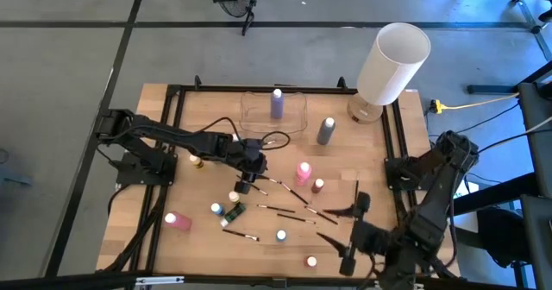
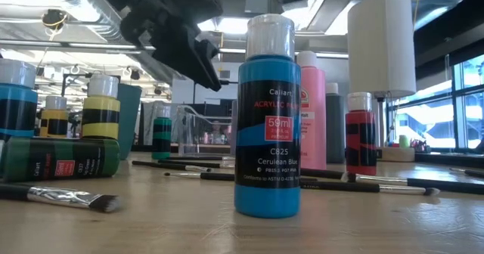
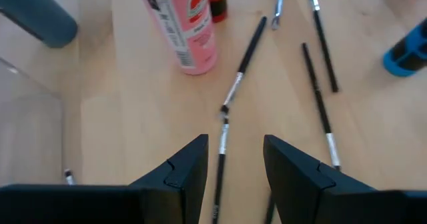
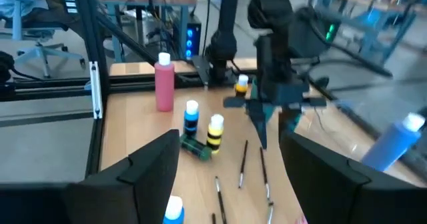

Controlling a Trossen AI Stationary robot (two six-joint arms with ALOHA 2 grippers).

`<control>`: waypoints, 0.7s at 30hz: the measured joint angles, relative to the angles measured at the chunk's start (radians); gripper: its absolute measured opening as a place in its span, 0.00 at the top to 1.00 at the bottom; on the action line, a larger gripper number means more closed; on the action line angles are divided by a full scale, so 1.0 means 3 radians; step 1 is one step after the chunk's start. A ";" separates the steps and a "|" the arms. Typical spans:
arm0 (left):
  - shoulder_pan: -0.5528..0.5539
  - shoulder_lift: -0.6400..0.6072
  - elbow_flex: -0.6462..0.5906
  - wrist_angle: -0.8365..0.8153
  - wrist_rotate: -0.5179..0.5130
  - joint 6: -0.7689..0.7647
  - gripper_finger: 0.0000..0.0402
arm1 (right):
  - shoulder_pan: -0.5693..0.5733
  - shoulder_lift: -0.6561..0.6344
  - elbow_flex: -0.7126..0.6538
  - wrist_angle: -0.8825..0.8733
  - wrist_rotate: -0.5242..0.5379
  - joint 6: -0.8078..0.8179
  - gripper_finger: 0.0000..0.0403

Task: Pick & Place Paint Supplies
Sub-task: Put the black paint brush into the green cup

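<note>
My left gripper [image 1: 246, 183] [image 3: 233, 151] hangs open over the table's middle, pointing steeply down. Its fingers stand on either side of a thin dark-handled paintbrush [image 3: 221, 156] that lies flat on the wood; I see no touch. More brushes [image 1: 285, 211] lie scattered nearby. A tall pink bottle [image 3: 183, 31] [image 1: 304, 171] stands just beyond. My right gripper [image 1: 349, 232] [image 4: 229, 144] is open and empty, held high near the table's right front and looking across at the left arm. Small white-capped bottles stand around, among them a blue one [image 2: 266, 118] [image 1: 281, 236].
A clear container [image 1: 297, 117] at the far middle holds a purple bottle [image 1: 277, 103]; a grey bottle [image 1: 326, 130] stands beside it. A big white lamp [image 1: 392, 66] stands at the far right. Another pink bottle [image 1: 177, 221] and yellow, blue and green bottles [image 4: 215, 132] are front left.
</note>
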 joint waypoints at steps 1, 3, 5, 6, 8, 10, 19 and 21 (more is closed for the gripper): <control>0.0021 0.0027 0.0000 0.0010 -0.0022 0.0049 0.65 | 0.0015 0.0026 0.0000 0.0040 0.0040 -0.0055 0.35; 0.0079 0.0105 0.0001 0.0060 -0.0037 0.0093 0.65 | 0.0027 0.0075 0.0000 0.0068 0.0084 -0.0079 0.35; 0.0150 0.0236 0.0061 0.0108 0.0028 0.0107 0.65 | 0.0025 0.0106 0.0000 0.0083 0.0095 -0.0079 0.35; 0.0181 0.0306 0.0108 0.0084 0.0060 0.0127 0.65 | 0.0014 0.0112 0.0000 0.0104 0.0099 -0.0079 0.35; 0.0225 0.0433 0.0207 0.0062 0.0063 0.0168 0.65 | -0.0005 0.0113 0.0000 0.0134 0.0103 -0.0079 0.35; 0.0259 0.0527 0.0274 0.0061 0.0096 0.0177 0.65 | -0.0024 0.0113 0.0000 0.0184 0.0104 -0.0124 0.35; 0.0325 0.0888 0.0434 -0.0038 0.0167 0.0039 0.65 | 0.0000 0.0114 0.0000 0.0345 0.0103 -0.0351 0.35; 0.0308 0.0910 0.0481 -0.0106 0.0136 -0.0103 0.65 | 0.0013 0.0114 0.0000 0.0343 0.0101 -0.0360 0.35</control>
